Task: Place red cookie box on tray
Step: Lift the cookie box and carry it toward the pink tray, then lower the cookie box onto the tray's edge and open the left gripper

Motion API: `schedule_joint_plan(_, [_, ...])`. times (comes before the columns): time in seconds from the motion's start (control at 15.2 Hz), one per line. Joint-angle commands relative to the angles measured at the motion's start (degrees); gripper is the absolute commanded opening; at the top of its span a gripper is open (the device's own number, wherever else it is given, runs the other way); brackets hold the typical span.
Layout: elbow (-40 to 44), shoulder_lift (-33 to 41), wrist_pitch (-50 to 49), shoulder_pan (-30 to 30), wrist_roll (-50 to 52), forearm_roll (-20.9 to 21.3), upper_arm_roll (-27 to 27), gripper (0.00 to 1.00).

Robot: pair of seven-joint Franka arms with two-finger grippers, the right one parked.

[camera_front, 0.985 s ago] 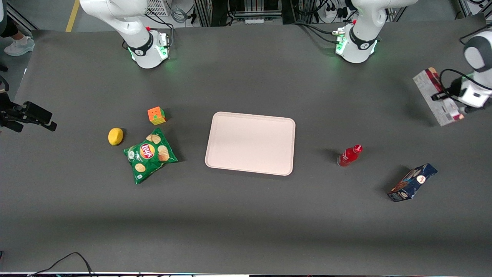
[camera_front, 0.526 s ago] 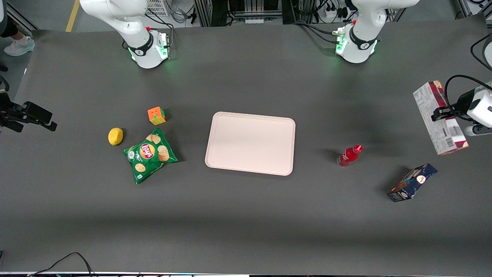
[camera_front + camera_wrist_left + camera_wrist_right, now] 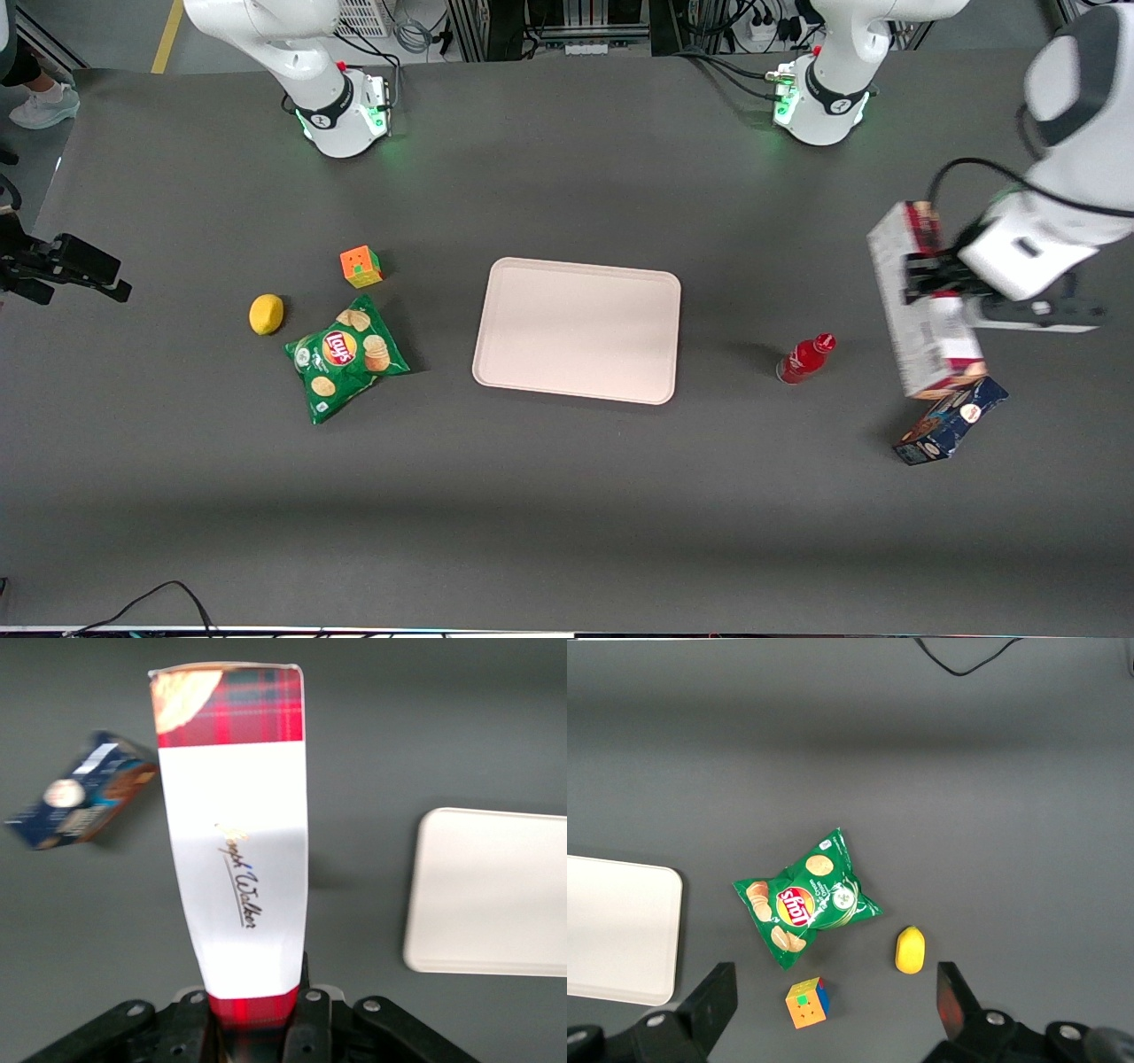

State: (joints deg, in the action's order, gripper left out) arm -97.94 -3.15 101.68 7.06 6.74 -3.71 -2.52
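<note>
Red cookie box (image 3: pixel 237 859) is pinched between my jaws, which are closed on the middle of one of its long sides, and the long box sticks out on both sides of the gripper (image 3: pixel 257 1014). From the front camera I see the gripper (image 3: pixel 926 282) holding the red cookie box (image 3: pixel 921 306) up in the air, off the table, toward the working arm's end, well apart from the tray (image 3: pixel 578 330). I will use the tray as my marker for everything else. A small red bottle (image 3: pixel 804 358) stands between the tray and my box, near the tray's side. A dark blue box (image 3: pixel 950 420) lies still farther from the tray than the bottle, and the low end of my box hangs just above it. Toward the parked arm's end, away from the tray, I can see a chips bag (image 3: pixel 346 358), a lemon (image 3: pixel 266 314) and a colour cube (image 3: pixel 360 266). The tray has nothing on it. I think I am in the carrying step: the box is picked up but not yet over the tray. Next I should bring it sideways to the tray, keep it high enough to pass over the red bottle, then lower it flat inside the rim and let go.
</note>
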Motion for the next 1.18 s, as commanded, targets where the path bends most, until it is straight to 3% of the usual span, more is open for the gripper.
schedule_joint_plan(0.0, [7.75, -8.6, 1.66, 1.99, 14.32, -0.16, -8.8, 0.02])
schedule_joint_plan(0.2, [8.11, -14.58, 8.86, 6.64, 20.77, 1.94, -11.63, 0.03])
schedule_joint_plan(0.33, [7.5, -18.36, 11.6, 9.19, 23.22, 5.97, -12.68, 0.07])
schedule_joint_plan(0.59, [5.4, -25.22, 16.16, 12.01, 29.99, 12.93, -15.67, 0.06])
schedule_joint_plan(0.85, [-5.23, -25.85, 30.05, 12.37, 31.23, 13.9, -15.68, 0.06])
schedule_joint_plan(1.12, [-5.95, -27.96, 31.12, 12.46, 32.19, 14.96, -15.68, 0.06])
